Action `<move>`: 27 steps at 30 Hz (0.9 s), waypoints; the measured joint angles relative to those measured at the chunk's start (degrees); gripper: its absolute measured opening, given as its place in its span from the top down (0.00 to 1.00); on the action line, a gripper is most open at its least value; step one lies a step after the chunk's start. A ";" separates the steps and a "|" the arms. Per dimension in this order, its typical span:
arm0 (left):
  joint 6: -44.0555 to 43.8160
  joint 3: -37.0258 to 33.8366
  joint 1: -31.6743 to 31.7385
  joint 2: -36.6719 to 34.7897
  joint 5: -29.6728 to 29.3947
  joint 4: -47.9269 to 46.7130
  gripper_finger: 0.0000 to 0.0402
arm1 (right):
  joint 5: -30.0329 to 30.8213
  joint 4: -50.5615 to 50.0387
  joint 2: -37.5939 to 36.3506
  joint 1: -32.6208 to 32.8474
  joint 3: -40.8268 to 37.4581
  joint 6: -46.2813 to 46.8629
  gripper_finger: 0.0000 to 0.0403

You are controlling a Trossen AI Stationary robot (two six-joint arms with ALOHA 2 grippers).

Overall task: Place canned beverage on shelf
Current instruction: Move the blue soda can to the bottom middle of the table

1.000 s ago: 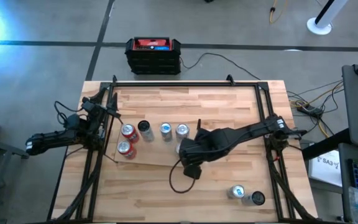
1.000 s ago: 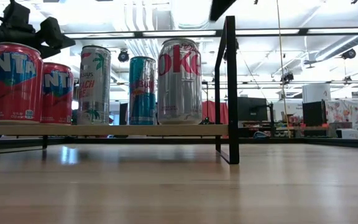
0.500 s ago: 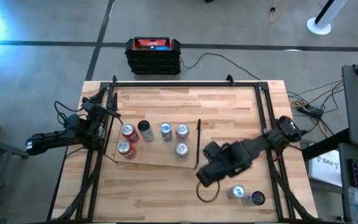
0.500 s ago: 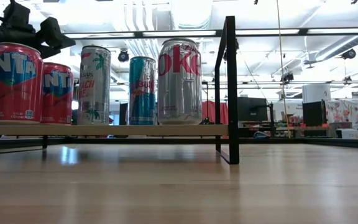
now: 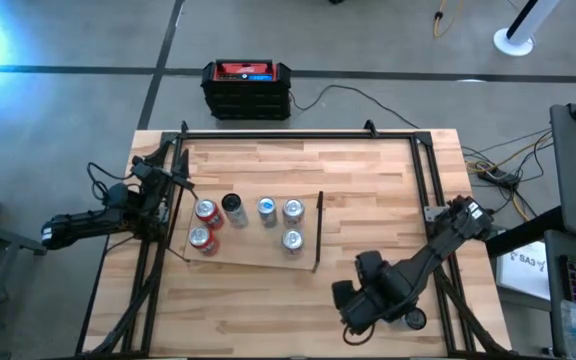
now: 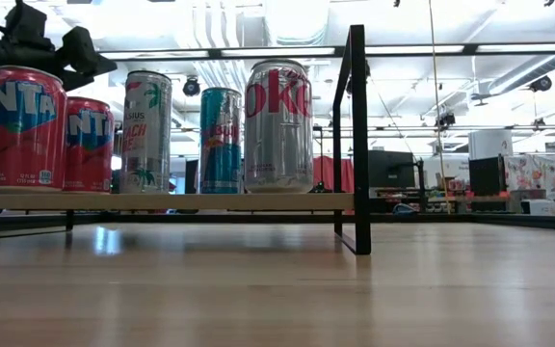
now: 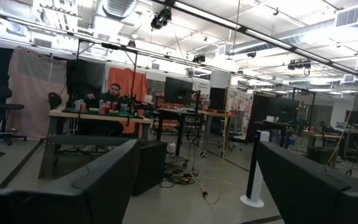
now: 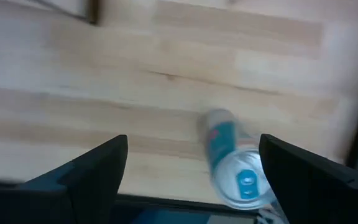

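My right gripper [image 5: 353, 322] hung spread wide, holding nothing, above a teal can [image 8: 238, 168] near the table's [image 5: 268, 300] near-right corner. Six cans stood on the shelf [image 5: 253, 255]; left gripper [image 7: 191, 186] parked far left, fingers apart, holding nothing.

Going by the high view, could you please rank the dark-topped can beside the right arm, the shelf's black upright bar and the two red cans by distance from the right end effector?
From the right end effector:
1. Dark-topped can, beside it near the table's front-right corner.
2. Black upright bar, on the shelf's right edge.
3. Two red cans, on the shelf's far left.
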 joint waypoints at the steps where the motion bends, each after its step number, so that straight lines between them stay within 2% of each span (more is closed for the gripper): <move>1: -0.01 0.00 0.02 -0.02 0.00 0.02 0.23 | -1.15 -0.07 -0.02 0.14 -1.17 1.86 0.14; 6: -0.01 0.00 0.01 -0.01 0.00 0.00 0.23 | -6.59 0.08 -0.06 0.55 -5.50 8.76 0.14; 20: -0.01 0.00 0.02 0.00 0.00 0.00 0.23 | -7.32 4.33 -0.06 5.41 -7.31 23.10 0.14; 27: -0.02 0.00 0.02 -0.02 0.02 0.02 0.23 | -7.28 4.44 -0.06 6.15 -7.31 25.93 0.14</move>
